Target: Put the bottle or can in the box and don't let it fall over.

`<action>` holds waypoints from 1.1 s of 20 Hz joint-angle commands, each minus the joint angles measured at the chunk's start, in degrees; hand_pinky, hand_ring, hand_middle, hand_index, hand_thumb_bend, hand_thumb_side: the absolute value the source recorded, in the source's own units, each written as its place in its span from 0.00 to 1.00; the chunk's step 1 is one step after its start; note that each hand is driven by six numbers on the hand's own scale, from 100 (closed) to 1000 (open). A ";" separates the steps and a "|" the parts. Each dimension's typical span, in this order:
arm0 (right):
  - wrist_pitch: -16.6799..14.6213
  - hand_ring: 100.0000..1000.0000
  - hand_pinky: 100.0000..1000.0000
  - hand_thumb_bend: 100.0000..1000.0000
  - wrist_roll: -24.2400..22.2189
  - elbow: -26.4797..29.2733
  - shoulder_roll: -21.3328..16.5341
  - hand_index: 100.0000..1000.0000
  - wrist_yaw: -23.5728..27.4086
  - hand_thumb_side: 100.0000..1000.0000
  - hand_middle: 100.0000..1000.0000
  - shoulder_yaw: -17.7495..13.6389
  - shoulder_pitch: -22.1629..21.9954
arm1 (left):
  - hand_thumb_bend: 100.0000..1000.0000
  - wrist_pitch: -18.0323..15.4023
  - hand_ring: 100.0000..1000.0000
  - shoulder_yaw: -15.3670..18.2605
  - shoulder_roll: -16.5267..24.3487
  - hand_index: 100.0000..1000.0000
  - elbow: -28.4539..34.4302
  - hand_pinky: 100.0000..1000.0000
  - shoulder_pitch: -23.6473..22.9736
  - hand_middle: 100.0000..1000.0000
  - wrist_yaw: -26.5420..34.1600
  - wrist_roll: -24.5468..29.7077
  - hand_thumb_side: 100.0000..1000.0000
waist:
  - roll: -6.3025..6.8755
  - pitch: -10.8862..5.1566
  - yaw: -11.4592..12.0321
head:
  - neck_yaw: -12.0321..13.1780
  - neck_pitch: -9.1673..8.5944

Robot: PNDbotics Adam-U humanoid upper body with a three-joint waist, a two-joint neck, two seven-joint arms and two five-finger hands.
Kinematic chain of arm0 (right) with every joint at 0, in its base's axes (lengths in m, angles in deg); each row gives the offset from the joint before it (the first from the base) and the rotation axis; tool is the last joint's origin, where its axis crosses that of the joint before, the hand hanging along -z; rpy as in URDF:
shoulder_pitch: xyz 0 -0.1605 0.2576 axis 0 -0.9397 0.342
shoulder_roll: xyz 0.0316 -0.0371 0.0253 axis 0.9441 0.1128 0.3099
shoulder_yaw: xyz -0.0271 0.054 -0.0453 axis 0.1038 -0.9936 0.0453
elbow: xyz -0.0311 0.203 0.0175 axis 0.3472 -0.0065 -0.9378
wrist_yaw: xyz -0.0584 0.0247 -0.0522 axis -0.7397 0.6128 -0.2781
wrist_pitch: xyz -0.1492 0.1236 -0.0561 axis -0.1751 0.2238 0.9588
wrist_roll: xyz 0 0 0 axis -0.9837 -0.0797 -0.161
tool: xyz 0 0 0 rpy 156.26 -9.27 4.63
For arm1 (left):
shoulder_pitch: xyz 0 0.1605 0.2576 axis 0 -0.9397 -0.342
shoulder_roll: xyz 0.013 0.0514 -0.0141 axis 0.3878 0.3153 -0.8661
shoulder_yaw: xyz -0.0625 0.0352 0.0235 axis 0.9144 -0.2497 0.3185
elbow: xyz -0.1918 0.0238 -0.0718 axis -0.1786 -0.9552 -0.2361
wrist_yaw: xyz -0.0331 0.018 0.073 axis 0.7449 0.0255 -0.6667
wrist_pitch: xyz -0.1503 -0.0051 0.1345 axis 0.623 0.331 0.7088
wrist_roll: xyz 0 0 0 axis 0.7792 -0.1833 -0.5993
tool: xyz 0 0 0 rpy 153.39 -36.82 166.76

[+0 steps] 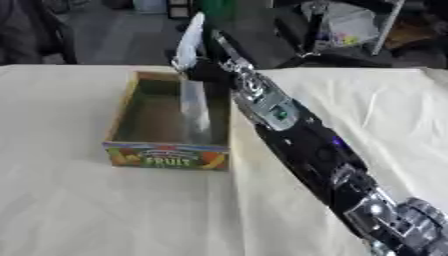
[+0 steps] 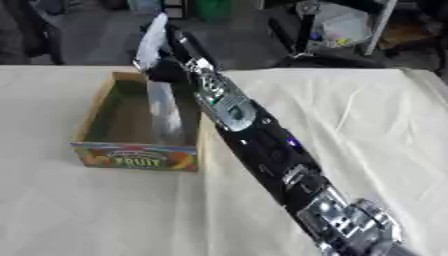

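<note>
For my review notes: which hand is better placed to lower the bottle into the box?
Right. The right hand already holds the bottle in the box's near right part; the left hand shows in neither view.

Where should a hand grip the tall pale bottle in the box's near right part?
Round the tall pale bottle at mid-body, coming from the right, as the right hand does: it stands upright in the open cardboard fruit box, whose walls block lower approaches.

A cream cloth covers the tabletop (image 1: 87, 210), lying in soft creases toward the right side. Directly on it, left of centre, sits an open cardboard box (image 1: 166, 156) with a colourful fruit-printed front panel facing the near edge.
</note>
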 commanded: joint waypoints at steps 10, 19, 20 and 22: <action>-4.60 0.75 0.88 0.34 -8.76 1.39 -1.70 0.97 -4.28 0.34 0.68 -0.19 0.14 | 0.33 -0.14 0.71 0.26 0.77 0.87 0.85 0.74 -0.31 0.77 -0.21 -0.17 0.79 | 0.03 -1.38 -1.13 | 1.09 -0.31; -5.77 0.82 0.92 0.37 -15.13 4.87 -2.79 1.00 -6.48 0.31 0.79 0.58 -0.44 | 0.33 -0.16 0.71 0.46 0.88 0.87 0.67 0.73 -0.78 0.77 -0.42 -0.42 0.79 | -0.44 -2.04 -2.24 | 1.78 -0.18; -5.75 0.82 0.93 0.37 -15.64 4.84 -2.85 1.00 -6.82 0.33 0.80 0.55 -0.40 | 0.33 -0.16 0.71 0.44 0.87 0.87 0.66 0.73 -0.78 0.77 -0.43 -0.41 0.79 | -0.49 -2.08 -2.26 | 1.79 -0.20; -5.65 0.83 0.94 0.37 -16.53 4.30 -2.91 1.00 -7.66 0.35 0.82 0.54 -0.15 | 0.34 -0.17 0.71 0.41 0.84 0.87 0.62 0.73 -0.73 0.77 -0.45 -0.38 0.78 | -0.56 -2.15 -2.19 | 1.79 -0.32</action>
